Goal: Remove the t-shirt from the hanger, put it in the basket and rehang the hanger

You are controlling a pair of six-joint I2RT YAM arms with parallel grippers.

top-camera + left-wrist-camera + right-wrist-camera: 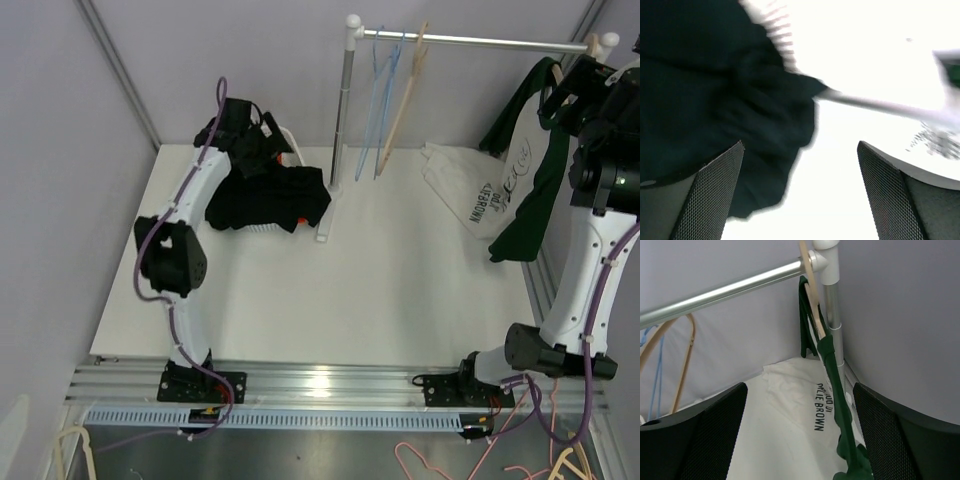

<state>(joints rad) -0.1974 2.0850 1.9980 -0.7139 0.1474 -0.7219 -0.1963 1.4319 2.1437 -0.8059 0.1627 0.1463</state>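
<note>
Dark green and white t-shirt (832,375) is hanging on a pale wooden hanger (812,295), lower hem cut off at bottom; right gripper (800,435) and left gripper (800,195) are gaping, empty.

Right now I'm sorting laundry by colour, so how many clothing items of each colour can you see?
Green and white printed t-shirt, on the hanger: 1
Black clothing heap: 1 (separate pieces cannot be told apart)
Total: 2
</note>
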